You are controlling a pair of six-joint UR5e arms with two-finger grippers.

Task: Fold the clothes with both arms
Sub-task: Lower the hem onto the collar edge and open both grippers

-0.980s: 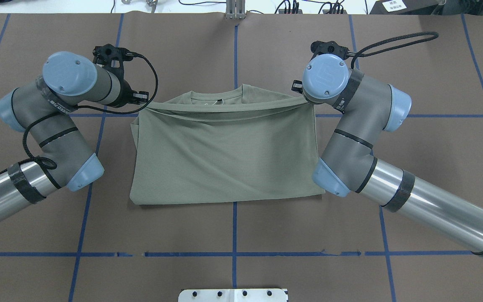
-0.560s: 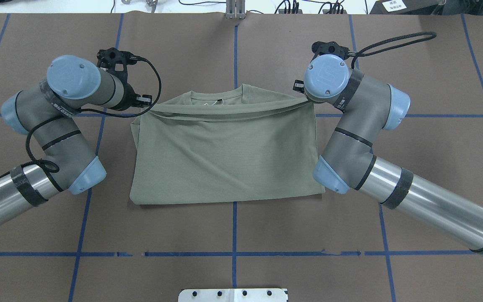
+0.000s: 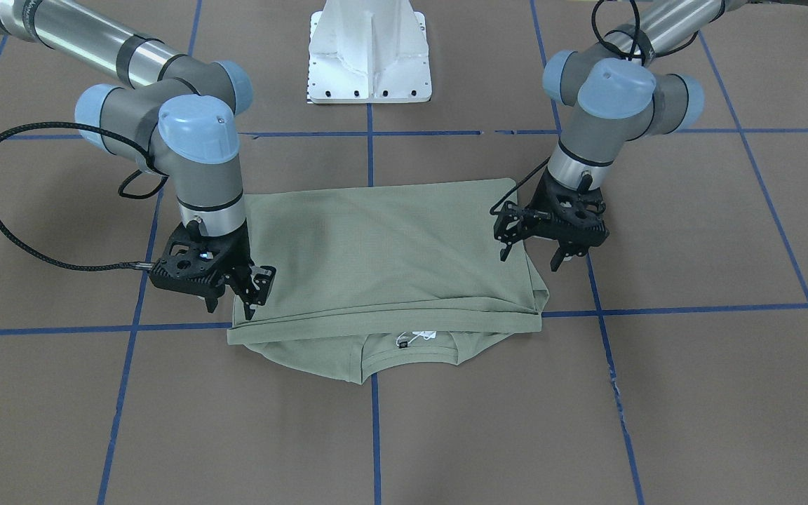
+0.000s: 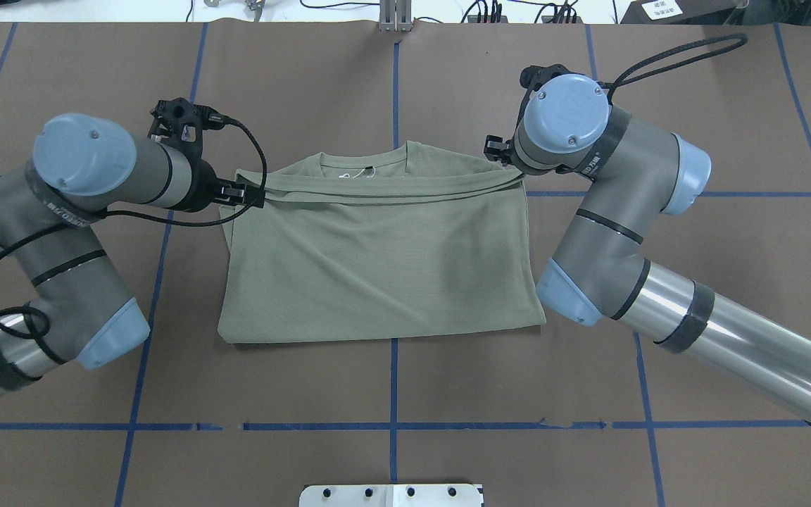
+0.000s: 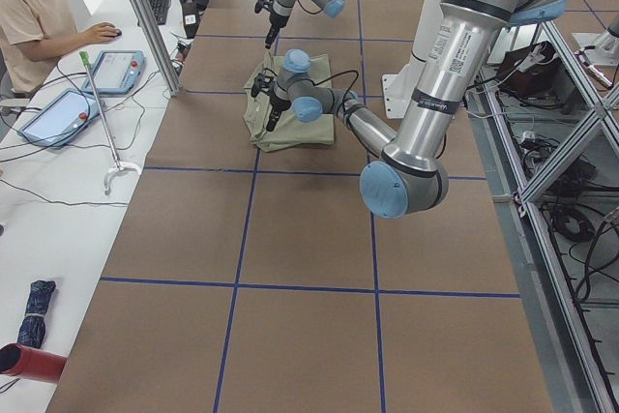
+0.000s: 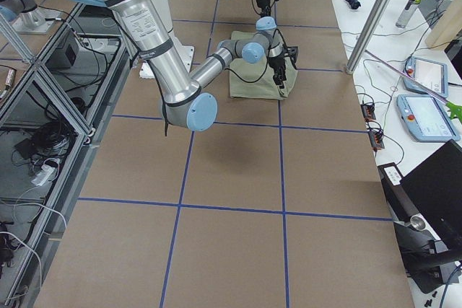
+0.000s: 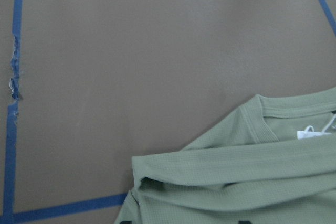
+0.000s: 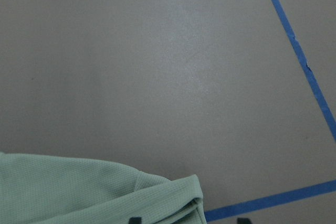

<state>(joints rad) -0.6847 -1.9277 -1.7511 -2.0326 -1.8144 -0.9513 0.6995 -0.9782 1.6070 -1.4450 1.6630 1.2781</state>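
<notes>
This is a robotics lab. A large table (image 4: 518, 394) is carrying a brown cover, and strips of blue tape (image 4: 393, 380) are marking a grid across it. A white pedestal (image 3: 370, 52) is standing at one long edge of the table, and the left arm (image 5: 426, 94) and the right arm (image 6: 153, 41) are hanging over the table. Aluminium posts (image 5: 145, 18) are standing around the table, and cables (image 6: 47, 131) are lying behind the pedestal's edge of the table. A white bench (image 5: 58, 229) is running along the table's opposite edge. There a person (image 5: 29, 12) is sitting beside a control tablet (image 5: 119, 72) and a keyboard (image 5: 158, 2).

Bright, even light from above, faint soft shadows, both wrist views perhaps slightly out of focus
</notes>
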